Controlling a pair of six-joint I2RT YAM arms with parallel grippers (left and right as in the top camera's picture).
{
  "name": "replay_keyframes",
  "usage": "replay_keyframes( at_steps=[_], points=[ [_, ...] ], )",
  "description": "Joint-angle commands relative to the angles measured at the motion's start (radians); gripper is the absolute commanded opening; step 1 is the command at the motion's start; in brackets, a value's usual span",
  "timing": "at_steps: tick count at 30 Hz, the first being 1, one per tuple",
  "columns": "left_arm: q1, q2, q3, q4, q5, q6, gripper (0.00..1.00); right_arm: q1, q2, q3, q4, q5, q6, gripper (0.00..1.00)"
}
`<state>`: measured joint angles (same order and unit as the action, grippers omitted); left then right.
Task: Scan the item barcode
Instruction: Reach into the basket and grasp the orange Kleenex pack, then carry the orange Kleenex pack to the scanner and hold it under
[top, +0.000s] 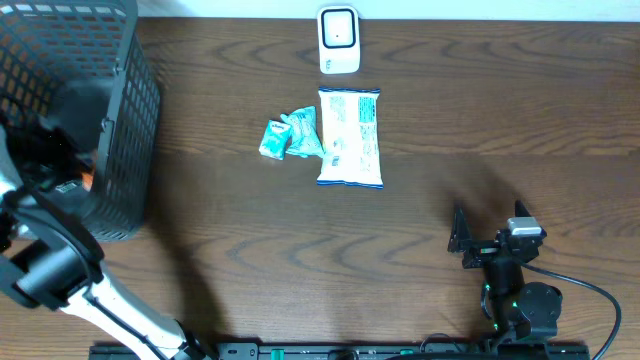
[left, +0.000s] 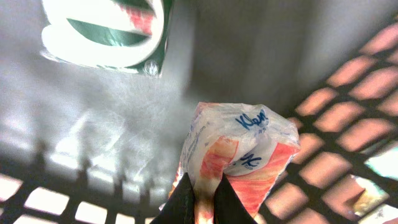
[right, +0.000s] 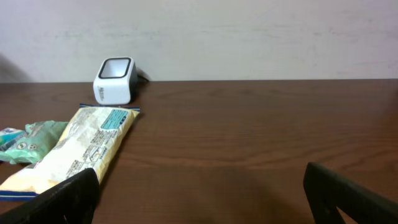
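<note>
Inside the black mesh basket (top: 130, 110) my left gripper (left: 204, 190) is shut on the edge of an orange and white plastic packet (left: 249, 149) with blue lettering; the packet's edge is pinched between the two dark fingers. From overhead the gripper is hidden in the basket and only the left arm (top: 60, 270) shows. The white barcode scanner (top: 338, 40) stands at the table's far edge, also in the right wrist view (right: 114, 79). My right gripper (top: 488, 222) rests open at the near right with nothing between its fingers (right: 68, 196).
A long pale snack packet (top: 349, 137) and small teal packets (top: 292, 136) lie just in front of the scanner. A green and white box (left: 106, 31) lies on the basket floor beyond the held packet. The basket's mesh walls (left: 348, 124) surround the left gripper.
</note>
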<state>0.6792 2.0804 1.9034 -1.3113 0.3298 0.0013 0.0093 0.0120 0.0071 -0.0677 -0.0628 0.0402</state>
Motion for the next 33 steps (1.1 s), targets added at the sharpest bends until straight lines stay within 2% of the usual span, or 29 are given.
replay_keyframes(
  at_steps=[1, 5, 13, 17, 20, 22, 29, 33],
  points=[
    [0.002, -0.134, 0.085, 0.019, -0.007, -0.095, 0.08, -0.016, -0.005, -0.001, -0.004, 0.004, 0.003, 0.99],
    [0.0, -0.293, 0.106, 0.124, -0.004, -0.206, 0.07, -0.016, -0.005, -0.001, -0.004, 0.004, 0.004, 0.99],
    [-0.015, -0.562, 0.106, 0.346, 0.0, -0.575, 0.07, -0.016, -0.005, -0.001, -0.004, 0.004, 0.004, 0.99],
    [-0.071, -0.641, 0.106, 0.36, 0.001, -0.651, 0.07, -0.016, -0.005, -0.001, -0.004, 0.004, 0.004, 0.99],
    [-0.179, -0.663, 0.105, 0.352, 0.008, -0.64, 0.07, -0.016, -0.005, -0.001, -0.004, 0.004, 0.004, 0.99],
    [-0.266, -0.659, 0.105, 0.354, 0.037, -0.588, 0.07, -0.016, -0.005, -0.001, -0.004, 0.004, 0.003, 0.99],
    [-0.573, -0.576, 0.095, 0.345, 0.04, -0.346, 0.07, -0.016, -0.005, -0.001, -0.004, 0.004, 0.003, 0.99],
    [-0.687, -0.489, 0.095, 0.313, 0.035, -0.214, 0.08, -0.016, -0.005, -0.001, -0.004, 0.004, 0.004, 0.99]
  ],
)
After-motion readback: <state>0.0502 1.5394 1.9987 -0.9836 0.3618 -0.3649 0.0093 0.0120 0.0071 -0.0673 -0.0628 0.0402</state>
